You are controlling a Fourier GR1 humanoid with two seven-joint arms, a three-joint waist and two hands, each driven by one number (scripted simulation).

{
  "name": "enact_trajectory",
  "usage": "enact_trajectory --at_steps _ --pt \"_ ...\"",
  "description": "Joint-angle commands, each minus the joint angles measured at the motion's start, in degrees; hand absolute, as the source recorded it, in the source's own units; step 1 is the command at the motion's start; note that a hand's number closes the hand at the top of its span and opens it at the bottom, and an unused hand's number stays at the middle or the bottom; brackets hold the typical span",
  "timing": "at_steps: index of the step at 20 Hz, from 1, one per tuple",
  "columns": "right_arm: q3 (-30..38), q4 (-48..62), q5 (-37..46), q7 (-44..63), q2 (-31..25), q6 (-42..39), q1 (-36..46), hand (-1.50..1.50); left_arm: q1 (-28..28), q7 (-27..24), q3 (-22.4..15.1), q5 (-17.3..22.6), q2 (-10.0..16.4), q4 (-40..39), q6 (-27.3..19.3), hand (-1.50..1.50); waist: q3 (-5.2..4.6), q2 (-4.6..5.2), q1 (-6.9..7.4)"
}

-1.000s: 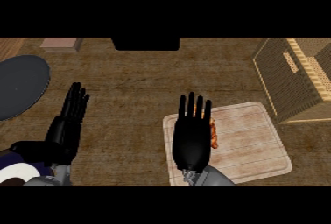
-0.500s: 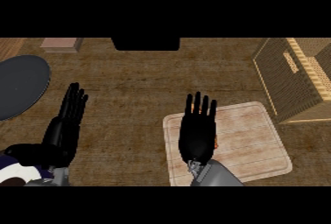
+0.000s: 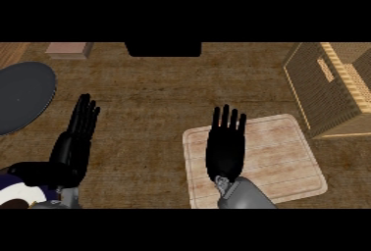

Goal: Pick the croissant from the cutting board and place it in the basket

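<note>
The pale, plank-grained cutting board (image 3: 279,157), rounded at its corners, lies on the brown wood-grain surface (image 3: 159,88), close to the woven, box-shaped basket (image 3: 322,88) at the right edge. The right hand (image 3: 226,149) is over the board's left half, fingers straight and slightly apart. The croissant cannot be seen. The left hand (image 3: 76,139) rests open near a round dark plate (image 3: 22,95), with bare surface between the two hands.

I've got my right hand (image 3: 226,147) flat over the pale wooden cutting board (image 3: 282,157), fingers straight and pointing away from me. My left hand (image 3: 76,137) rests open at the left, fingers up, over the brown wooden worktop (image 3: 159,88). A woven wicker basket (image 3: 319,93) sits just beyond the board's far right corner. A dark round plate (image 3: 22,98) lies at the left edge.
</note>
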State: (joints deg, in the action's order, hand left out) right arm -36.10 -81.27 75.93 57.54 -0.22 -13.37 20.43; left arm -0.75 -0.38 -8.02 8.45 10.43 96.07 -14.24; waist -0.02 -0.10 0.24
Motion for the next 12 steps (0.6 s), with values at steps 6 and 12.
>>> enact_trajectory --at_steps 6,12 --pt "-1.26 1.05 2.55 1.88 0.22 3.49 -3.92 -1.5 -2.09 2.29 1.11 -3.02 -2.17 0.32 -0.52 0.0 0.03 0.05 -0.21" --pt "7.68 6.68 0.6 -3.84 -1.48 4.21 1.72 -1.5 -2.26 1.98 2.99 -2.42 -2.16 -0.39 1.45 0.0 0.02 0.1 -0.13"
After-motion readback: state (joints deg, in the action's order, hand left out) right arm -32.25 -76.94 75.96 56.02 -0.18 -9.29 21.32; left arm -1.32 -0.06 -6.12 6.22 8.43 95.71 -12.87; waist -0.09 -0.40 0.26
